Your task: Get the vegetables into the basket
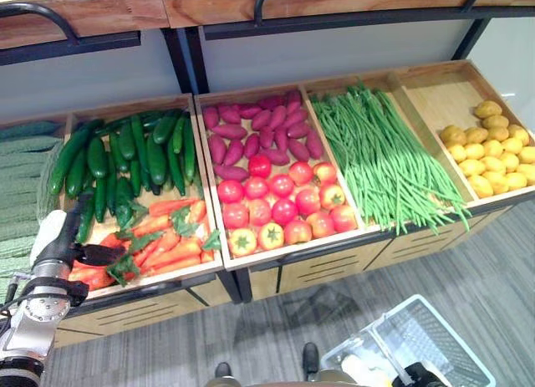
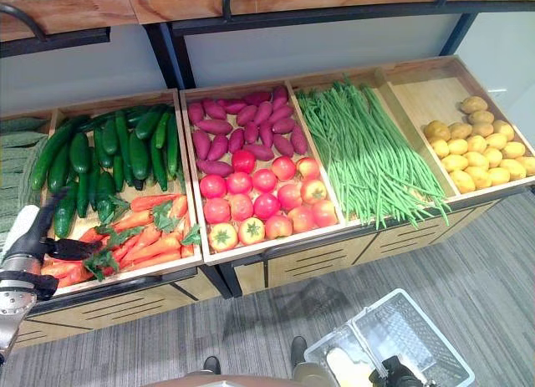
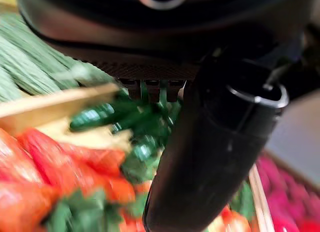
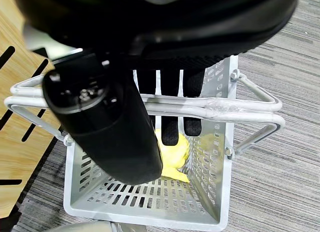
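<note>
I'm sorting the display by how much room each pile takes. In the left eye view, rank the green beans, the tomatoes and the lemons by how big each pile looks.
1. Green beans, the widest spread.
2. Tomatoes.
3. Lemons, though the view's edge cuts this pile off, so its rank against the tomatoes is unsure.

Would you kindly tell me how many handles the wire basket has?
2. Both handles are swung up and lie side by side across the middle of the basket, with the right robot hand hooking its fingers round them. No further handle seems hidden.
</note>
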`<state>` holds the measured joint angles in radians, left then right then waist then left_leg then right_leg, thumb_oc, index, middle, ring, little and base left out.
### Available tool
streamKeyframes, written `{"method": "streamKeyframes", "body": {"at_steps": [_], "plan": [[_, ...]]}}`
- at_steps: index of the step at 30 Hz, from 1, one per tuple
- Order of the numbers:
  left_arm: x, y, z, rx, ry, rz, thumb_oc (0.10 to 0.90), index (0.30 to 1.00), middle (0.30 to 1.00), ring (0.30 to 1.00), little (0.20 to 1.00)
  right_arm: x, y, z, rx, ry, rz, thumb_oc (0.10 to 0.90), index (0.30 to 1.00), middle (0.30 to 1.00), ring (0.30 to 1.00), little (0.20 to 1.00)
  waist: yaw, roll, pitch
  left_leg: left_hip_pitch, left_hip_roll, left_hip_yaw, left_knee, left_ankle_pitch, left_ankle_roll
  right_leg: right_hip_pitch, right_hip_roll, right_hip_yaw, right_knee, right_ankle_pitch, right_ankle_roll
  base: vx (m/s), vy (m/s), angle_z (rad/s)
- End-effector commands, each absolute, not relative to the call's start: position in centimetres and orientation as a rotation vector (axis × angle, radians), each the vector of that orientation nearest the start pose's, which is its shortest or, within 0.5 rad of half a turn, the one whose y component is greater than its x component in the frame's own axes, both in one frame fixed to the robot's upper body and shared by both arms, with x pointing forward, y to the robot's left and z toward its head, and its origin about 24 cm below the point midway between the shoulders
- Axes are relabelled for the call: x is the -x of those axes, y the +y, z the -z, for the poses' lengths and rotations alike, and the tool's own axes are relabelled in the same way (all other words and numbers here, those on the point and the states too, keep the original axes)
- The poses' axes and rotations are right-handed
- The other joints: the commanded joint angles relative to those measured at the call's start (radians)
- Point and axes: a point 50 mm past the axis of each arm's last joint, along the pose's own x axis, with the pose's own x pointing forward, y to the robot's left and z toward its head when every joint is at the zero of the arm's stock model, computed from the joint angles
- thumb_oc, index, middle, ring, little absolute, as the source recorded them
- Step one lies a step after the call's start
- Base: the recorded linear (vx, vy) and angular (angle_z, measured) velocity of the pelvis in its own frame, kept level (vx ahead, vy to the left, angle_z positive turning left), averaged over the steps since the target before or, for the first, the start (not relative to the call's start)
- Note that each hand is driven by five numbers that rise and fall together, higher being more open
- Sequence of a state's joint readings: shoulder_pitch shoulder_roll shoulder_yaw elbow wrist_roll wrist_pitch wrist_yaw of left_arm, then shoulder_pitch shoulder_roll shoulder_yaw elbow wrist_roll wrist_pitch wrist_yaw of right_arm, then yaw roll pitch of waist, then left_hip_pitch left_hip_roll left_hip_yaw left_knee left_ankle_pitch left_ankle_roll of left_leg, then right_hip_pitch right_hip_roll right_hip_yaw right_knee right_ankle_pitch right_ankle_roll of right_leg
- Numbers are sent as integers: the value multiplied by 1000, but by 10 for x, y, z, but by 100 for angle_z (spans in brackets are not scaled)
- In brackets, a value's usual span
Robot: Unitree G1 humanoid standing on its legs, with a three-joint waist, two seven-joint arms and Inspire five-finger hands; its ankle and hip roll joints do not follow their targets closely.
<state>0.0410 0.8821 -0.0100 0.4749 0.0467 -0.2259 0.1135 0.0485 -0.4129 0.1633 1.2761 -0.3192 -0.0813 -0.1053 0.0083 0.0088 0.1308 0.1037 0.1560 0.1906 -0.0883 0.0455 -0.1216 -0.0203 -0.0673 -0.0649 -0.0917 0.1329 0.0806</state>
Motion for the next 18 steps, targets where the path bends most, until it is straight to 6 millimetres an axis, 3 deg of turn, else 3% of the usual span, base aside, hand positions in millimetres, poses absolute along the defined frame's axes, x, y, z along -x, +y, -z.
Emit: {"method": "streamKeyframes", "body": {"at_steps": [1, 11, 18], "plan": [[-242, 374, -122, -1050, 11, -208, 900, 1000, 1000, 1000, 1000, -78, -311, 136, 845, 1202, -64, 400, 300, 300, 300, 300, -21, -48, -29, -62, -21, -26, 1, 22, 6, 37, -94, -33, 4, 15, 89, 16, 26, -5], [-266, 338, -126, -1149, -36, 7, 900, 1000, 1000, 1000, 1000, -90, -309, 134, 866, 1174, -83, 400, 300, 300, 300, 300, -40, -44, -4, -69, -23, -16, 1, 18, 10, 7, -94, -2, 4, 24, 89, 12, 24, -6], [-273, 331, -118, -1173, -16, 43, 900, 1000, 1000, 1000, 1000, -97, -314, 131, 889, 1163, -67, 400, 300, 300, 300, 300, -48, -38, 15, -81, -22, -12, 1, 20, 14, -14, -90, 13, 9, 24, 88, 15, 22, -6]]}}
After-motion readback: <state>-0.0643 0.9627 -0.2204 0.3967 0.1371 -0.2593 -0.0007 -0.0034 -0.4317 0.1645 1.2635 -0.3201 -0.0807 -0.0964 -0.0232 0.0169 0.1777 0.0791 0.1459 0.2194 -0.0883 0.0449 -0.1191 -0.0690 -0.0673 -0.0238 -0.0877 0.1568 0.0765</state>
